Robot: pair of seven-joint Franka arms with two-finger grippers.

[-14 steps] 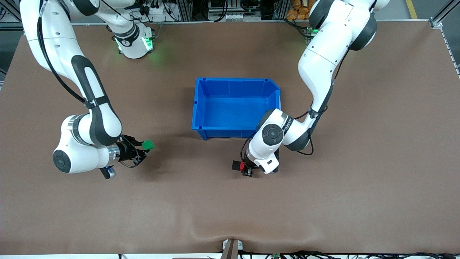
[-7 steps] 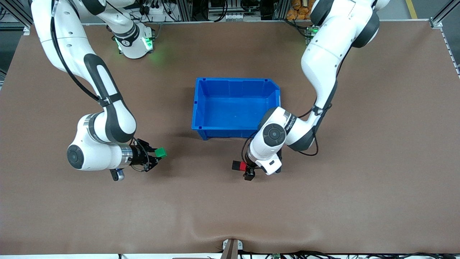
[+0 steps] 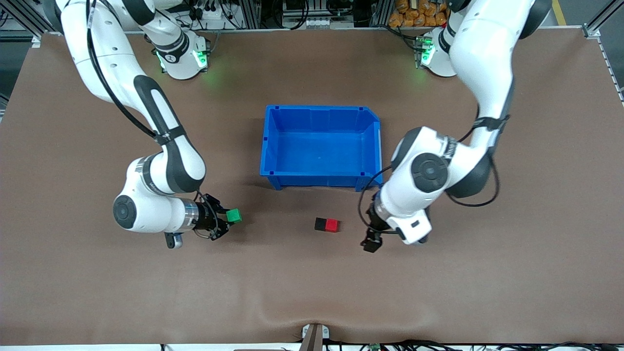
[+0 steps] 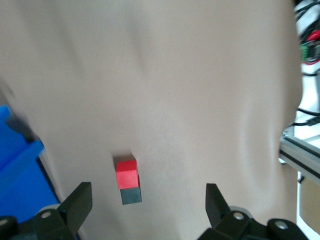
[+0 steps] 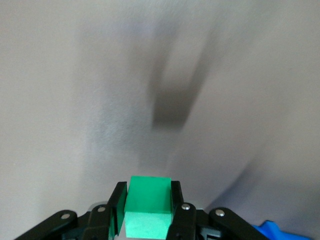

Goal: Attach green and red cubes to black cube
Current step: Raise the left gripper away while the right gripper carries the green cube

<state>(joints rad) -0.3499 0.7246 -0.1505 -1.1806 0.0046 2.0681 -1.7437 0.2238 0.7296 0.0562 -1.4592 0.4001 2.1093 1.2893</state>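
We see a brown mat (image 3: 302,287) covering the table, rippled along its near edge. At the far edge stand metal frames (image 3: 253,12), cables (image 3: 209,9) and orange items (image 3: 407,12). Green lamps glow on the mat there.

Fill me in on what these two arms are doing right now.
The red cube sits flush against the black cube on the table, nearer the front camera than the blue bin. The left gripper is open and empty, over the table beside the pair, toward the left arm's end. The right gripper is shut on the green cube, over the table toward the right arm's end. Green is not yet attached.
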